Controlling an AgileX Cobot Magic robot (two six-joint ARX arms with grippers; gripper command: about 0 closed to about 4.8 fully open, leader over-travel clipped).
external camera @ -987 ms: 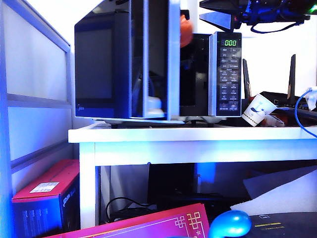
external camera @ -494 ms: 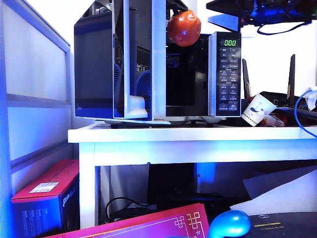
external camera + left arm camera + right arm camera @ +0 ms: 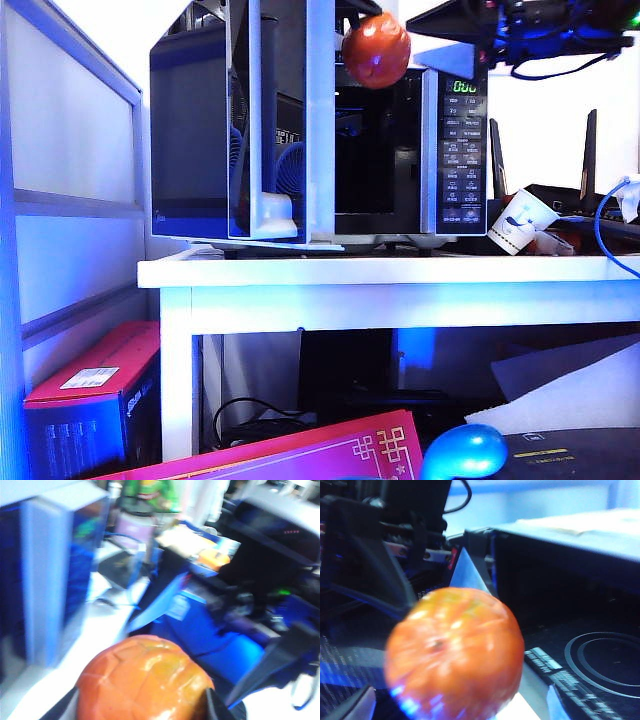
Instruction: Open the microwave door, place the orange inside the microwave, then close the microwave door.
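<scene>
Microwave: boxy black-fronted microwave [image 3: 400, 150] with silver trim on the white table [image 3: 400, 272]; cavity exposed.
Door: glossy black glass microwave door [image 3: 270, 120] swung wide; opening done.
Orange: small glossy orange-red orange [image 3: 375, 50] at the cavity's top edge, not inside.
Left gripper [image 3: 145, 710]: fingers pinch the orange.
Right gripper [image 3: 455, 705]: spread wide around the orange, seemingly not gripping (blurred).
Left to do: placing, closing.

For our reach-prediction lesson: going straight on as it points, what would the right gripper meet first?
Most likely the orange, close ahead of the right gripper and held by the left gripper; depth unclear.
</scene>
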